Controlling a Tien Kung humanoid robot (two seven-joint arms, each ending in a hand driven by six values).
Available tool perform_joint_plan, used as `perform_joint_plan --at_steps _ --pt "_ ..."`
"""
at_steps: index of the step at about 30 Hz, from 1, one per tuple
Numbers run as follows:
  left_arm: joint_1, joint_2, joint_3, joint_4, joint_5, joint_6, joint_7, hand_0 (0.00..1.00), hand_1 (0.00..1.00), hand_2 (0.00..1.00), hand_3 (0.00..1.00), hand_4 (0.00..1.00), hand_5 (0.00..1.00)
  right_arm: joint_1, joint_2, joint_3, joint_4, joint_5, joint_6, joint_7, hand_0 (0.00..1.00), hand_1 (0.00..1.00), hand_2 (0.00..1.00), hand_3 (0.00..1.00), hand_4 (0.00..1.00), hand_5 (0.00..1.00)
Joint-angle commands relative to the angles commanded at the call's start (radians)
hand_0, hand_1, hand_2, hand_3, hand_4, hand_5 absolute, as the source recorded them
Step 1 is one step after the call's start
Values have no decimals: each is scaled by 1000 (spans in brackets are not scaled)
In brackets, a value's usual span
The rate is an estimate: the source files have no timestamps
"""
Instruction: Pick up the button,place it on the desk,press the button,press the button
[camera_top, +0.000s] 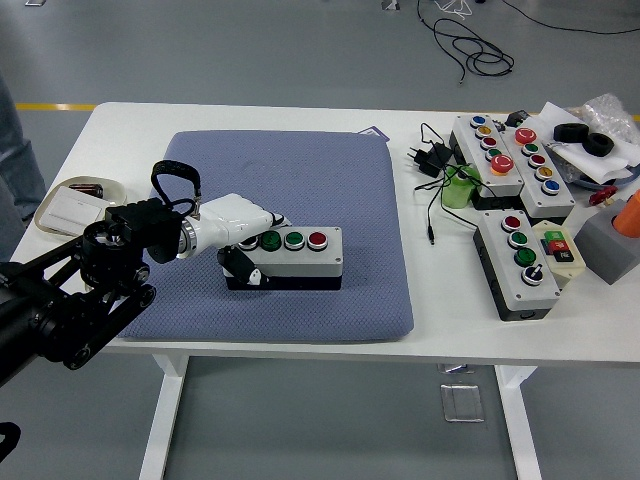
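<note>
A white surface (250, 118) on pale legs stands on a smooth grey floor (250, 50). A yellow line (55, 106) runs along the floor at left, and loose black cables (478, 48) trail behind.

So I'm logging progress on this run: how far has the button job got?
The button box already sits flat on the blue pad, so the pick and place look finished. The left hand rests on the box's left end, thumb down its front; whether any button is pressed isn't clear. The presses seem to remain.
</note>
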Motion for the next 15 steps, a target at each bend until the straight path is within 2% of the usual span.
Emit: perform_joint_plan --at_steps 1,2,7,8,13,14,15 --pt "1 1 -2 0 0 -3 1 599 707 772 935 791 330 0 0 0 0 1 0 0 653 474 618 563 303 228" --pt "1 1 -4 0 0 -6 2 637 746 823 998 974 558 0 0 0 0 1 0 0 653 474 618 563 303 228" --pt "2 3 -10 -3 0 -17 5 637 746 823 998 974 558 0 0 0 0 1 0 0 653 474 618 563 303 228" --pt "3 3 -13 -5 0 -19 5 721 816 881 998 998 706 0 0 0 0 0 0 0 654 474 618 563 303 228" --pt "8 6 -24 -13 0 -32 6 721 816 881 998 998 706 0 0 1 0 -1 0 1 654 474 618 563 303 228" --pt "9 6 -24 -14 0 -33 6 751 842 909 998 998 755 0 0 1 0 -1 0 1 654 474 618 563 303 228" --pt "9 6 -25 -14 0 -33 6 751 842 909 998 998 755 0 0 1 0 -1 0 1 654 474 618 563 303 228"
